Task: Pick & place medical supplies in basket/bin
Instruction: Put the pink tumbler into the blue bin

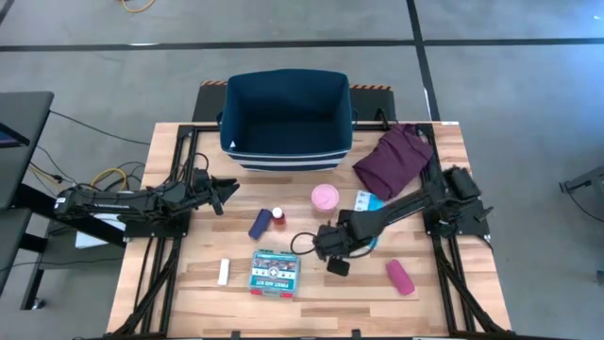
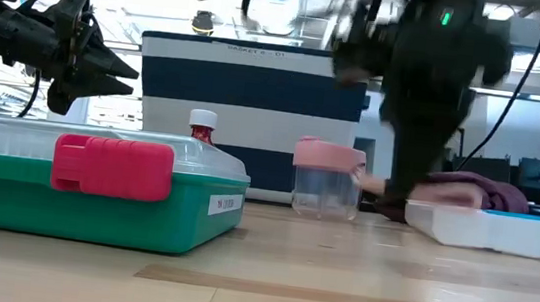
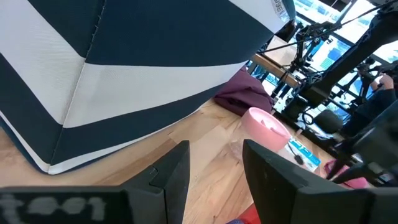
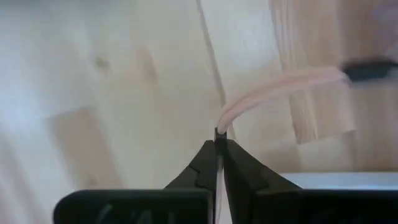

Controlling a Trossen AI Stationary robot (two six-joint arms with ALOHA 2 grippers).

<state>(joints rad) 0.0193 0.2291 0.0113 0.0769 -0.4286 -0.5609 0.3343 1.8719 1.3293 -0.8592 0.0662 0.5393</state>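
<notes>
The navy striped bin stands at the table's far middle. On the table lie the pink round tub, white-capped red bottle, blue tube, teal first-aid box, white stick, pink oblong and light-blue pill strip, which is partly under my right arm. My right gripper points down between the tub and the box, shut on a flat pale-pink strip. My left gripper is open and empty, above the table left of the blue tube; its gap also shows in the left wrist view. My right gripper pinches the flat pale-pink strip between its two fingertips, coming from above and pointing down. From the tips the strip curves away over the wood to a dark end. Which part of the strip's length the tips have, I cannot tell.
The maroon cloth lies crumpled at the far right, beside the bin. Bare wood shows along the near edge and at the left front. Black frame rails run along both sides of the table.
</notes>
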